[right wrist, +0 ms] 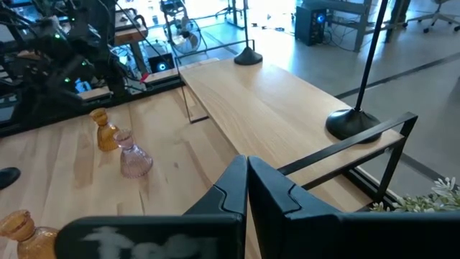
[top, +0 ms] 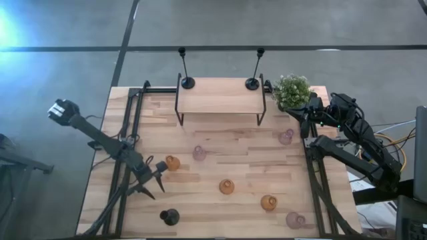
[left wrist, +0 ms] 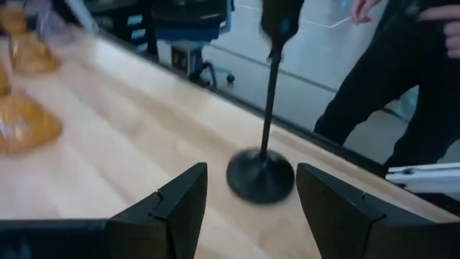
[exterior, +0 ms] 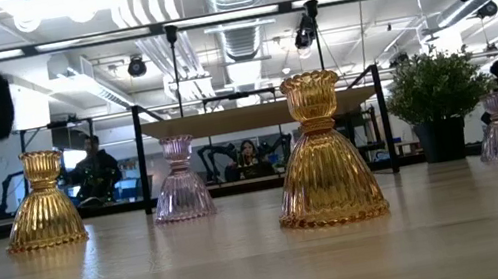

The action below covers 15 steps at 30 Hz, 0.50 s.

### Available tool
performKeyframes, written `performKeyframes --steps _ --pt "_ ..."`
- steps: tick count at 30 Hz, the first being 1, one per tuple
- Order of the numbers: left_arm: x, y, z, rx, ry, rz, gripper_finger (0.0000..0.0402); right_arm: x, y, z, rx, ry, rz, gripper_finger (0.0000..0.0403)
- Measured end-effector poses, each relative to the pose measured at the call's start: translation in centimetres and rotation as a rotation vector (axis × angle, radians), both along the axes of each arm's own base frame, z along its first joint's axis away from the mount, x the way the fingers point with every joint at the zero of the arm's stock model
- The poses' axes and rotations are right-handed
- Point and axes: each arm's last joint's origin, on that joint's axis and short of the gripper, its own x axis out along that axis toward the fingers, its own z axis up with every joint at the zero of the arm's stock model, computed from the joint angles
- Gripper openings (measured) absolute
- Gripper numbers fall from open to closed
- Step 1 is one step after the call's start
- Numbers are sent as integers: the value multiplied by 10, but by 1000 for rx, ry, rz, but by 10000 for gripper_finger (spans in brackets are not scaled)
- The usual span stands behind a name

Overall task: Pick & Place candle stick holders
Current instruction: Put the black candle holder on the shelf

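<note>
A black candle stick holder (left wrist: 260,176) stands upright on its round base near the table's front left edge (top: 169,216). My left gripper (left wrist: 251,205) is open just short of it, raised above the table, touching nothing. Two more black holders (top: 187,83) (top: 251,84) stand on the wooden shelf (top: 220,97) at the far side. Amber glass holders (top: 173,163) (top: 227,187) (top: 268,203) and pink ones (top: 199,153) (top: 286,137) (top: 295,220) stand about the table. My right gripper (right wrist: 248,180) is shut and raised at the far right (top: 305,119).
A small green plant (top: 291,90) stands at the shelf's right end, close to my right arm. Black frame bars (top: 130,127) run along the table's left and right sides. A person in dark clothes (left wrist: 402,86) stands beyond the table's edge.
</note>
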Motion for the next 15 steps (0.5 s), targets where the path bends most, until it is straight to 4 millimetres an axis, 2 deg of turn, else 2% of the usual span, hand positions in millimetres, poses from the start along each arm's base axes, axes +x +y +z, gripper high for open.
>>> performKeyframes --steps 4,12,15 --pt "12 -8 6 60 -25 -17 218 0 0 0 0 0 0 8" --pt "33 -26 15 21 -43 -75 218 0 0 0 0 0 0 8" --pt "35 -34 9 38 2 -121 218 0 0 0 0 0 0 8"
